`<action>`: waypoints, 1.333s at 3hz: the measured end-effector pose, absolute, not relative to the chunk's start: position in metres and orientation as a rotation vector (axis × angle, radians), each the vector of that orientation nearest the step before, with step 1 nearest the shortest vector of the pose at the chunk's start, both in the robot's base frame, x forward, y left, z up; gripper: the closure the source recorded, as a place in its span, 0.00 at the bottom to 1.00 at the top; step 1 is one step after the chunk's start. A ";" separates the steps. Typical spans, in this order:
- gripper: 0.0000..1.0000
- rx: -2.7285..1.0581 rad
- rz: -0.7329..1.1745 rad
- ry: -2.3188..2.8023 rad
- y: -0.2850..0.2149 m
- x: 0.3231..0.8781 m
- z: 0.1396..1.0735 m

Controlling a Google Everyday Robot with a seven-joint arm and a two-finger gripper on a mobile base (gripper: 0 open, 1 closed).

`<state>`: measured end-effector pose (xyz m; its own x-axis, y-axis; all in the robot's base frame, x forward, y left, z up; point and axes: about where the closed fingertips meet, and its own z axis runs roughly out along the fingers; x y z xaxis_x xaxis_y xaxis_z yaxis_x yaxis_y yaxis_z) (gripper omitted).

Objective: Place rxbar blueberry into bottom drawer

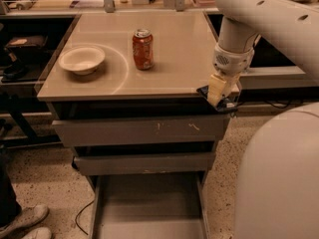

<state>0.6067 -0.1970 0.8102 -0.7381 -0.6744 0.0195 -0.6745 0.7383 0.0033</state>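
My gripper (pixel 219 94) hangs at the front right corner of the cabinet top, shut on the rxbar blueberry (pixel 219 103), a dark flat bar that sticks out below and beside the cream fingers (pixel 215 89). The bar is held at the table's edge, level with the top, over the right end of the upper drawer front. The bottom drawer (pixel 149 213) is pulled out at the foot of the cabinet, a wide grey tray with a bare floor, well below and to the left of the gripper.
An orange-red soda can (pixel 143 49) stands mid-top. A white bowl (pixel 81 59) sits at the left. Two shut grey drawers (pixel 142 131) lie above the open one. My white base (pixel 279 178) fills the right. A person's shoes (pixel 25 223) are at the lower left.
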 end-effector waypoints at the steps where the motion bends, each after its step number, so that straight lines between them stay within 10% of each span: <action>1: 1.00 1.079 0.056 -2.954 -0.195 0.580 0.815; 4: 1.00 0.923 -0.018 -2.911 -0.207 0.504 0.769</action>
<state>0.5040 -0.2065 0.7689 -0.8137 -0.5757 0.0803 -0.5746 0.8175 0.0377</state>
